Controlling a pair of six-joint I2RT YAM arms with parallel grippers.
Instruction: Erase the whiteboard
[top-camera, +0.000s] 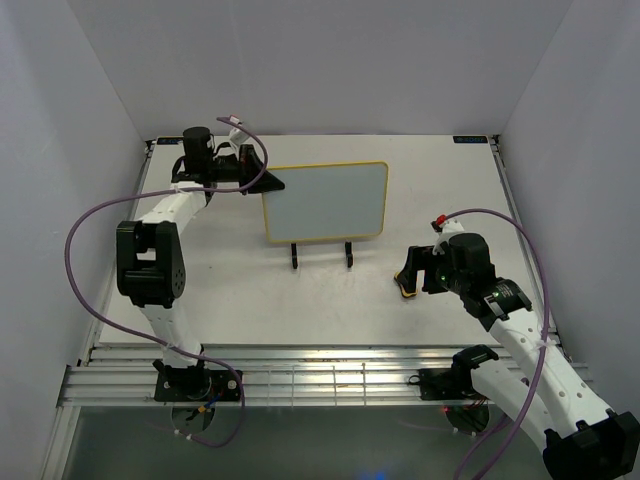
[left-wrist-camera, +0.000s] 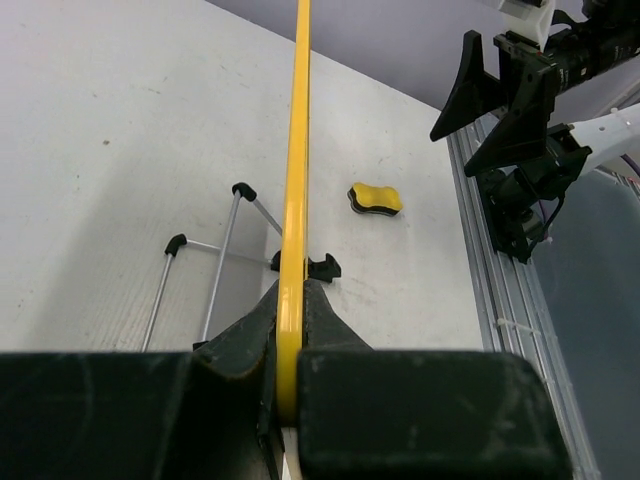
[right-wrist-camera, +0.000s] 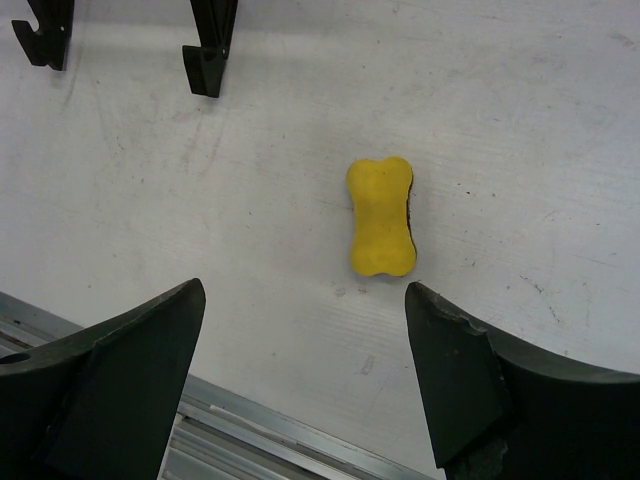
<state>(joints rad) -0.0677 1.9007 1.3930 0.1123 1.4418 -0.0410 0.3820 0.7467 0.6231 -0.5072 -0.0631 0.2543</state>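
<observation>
The whiteboard (top-camera: 325, 200), white with a thin yellow rim, is held up by my left gripper over a grey wire stand (top-camera: 320, 255); its face shows no scribbles. My left gripper (top-camera: 270, 182) is shut on the board's left edge. In the left wrist view the yellow rim (left-wrist-camera: 296, 150) runs edge-on between the closed fingers (left-wrist-camera: 330, 330). The yellow bone-shaped eraser (right-wrist-camera: 381, 216) lies flat on the table. My right gripper (right-wrist-camera: 305, 300) hovers open and empty over it, the eraser just ahead of the right fingertip. The eraser also shows in the top view (top-camera: 404, 287) and the left wrist view (left-wrist-camera: 375, 198).
The stand's black feet (right-wrist-camera: 210, 50) sit left of and beyond the eraser. An aluminium rail (top-camera: 320, 375) runs along the table's near edge. White walls enclose the table on three sides. The right arm (left-wrist-camera: 520, 110) shows at the left wrist view's upper right.
</observation>
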